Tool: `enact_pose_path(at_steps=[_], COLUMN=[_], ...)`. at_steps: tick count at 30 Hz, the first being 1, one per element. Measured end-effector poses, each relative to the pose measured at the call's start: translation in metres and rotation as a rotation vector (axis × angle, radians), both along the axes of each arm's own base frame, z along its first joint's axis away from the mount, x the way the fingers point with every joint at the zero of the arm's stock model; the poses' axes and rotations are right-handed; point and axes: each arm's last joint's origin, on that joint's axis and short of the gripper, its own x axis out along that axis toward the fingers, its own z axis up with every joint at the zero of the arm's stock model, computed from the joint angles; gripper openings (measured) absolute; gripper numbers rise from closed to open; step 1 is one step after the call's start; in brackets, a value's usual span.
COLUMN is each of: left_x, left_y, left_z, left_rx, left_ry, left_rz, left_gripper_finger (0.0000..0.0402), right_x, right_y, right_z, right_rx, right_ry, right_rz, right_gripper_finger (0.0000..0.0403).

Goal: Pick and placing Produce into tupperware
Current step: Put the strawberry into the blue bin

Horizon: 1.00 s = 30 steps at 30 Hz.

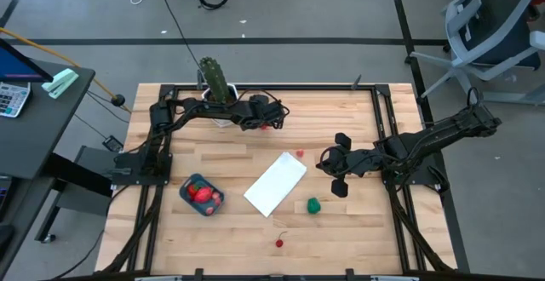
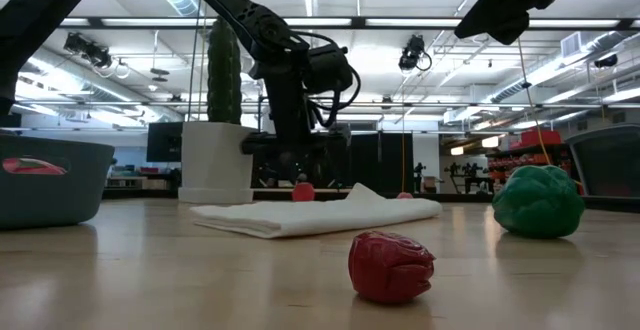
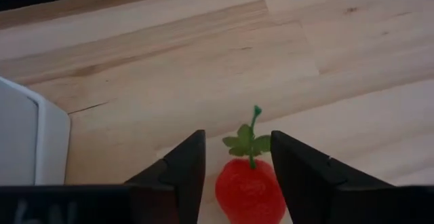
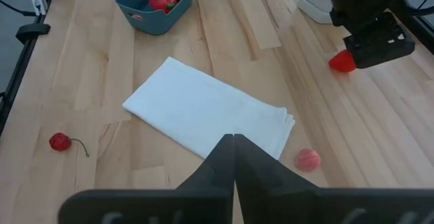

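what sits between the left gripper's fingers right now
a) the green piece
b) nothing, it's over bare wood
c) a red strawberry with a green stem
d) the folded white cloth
c: the left wrist view shows a red strawberry with a green leafy stem between the two fingers of the left gripper, which stand apart on either side of it.

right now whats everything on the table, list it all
tupperware: 1, teal, near-left part of table, red produce inside
strawberry: 1, red, between the left gripper's open fingers, by the plant pot
white cloth: 1, table centre
pinkish ball: 1, beside the cloth's far corner
green piece: 1, right of the cloth
cherry: 1, red, near edge
cactus: 1, green, in white pot, far edge
left gripper: open around the strawberry
right gripper: shut, raised right of the cloth
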Motion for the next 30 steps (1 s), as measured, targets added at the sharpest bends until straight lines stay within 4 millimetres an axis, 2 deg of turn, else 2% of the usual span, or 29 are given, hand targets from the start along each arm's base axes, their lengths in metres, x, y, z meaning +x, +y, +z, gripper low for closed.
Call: enact_pose_path(at_steps=[20, 30], left_x=[0.0, 0.0], left_y=[0.01, 0.012], left_z=[0.001, 0.001], left_rx=[-0.025, -0.023], left_ry=[-0.041, -0.025], left_rz=[-0.02, -0.054], left_gripper_finger=[0.0155, 0.0088], right_x=[0.0, 0.0], right_y=[0.0, 0.0], right_z=[0.0, 0.0], right_rx=[0.0, 0.0], right_ry=[0.0, 0.0], right_rz=[0.0, 0.0], right_gripper_finger=[0.0013, 0.0013])
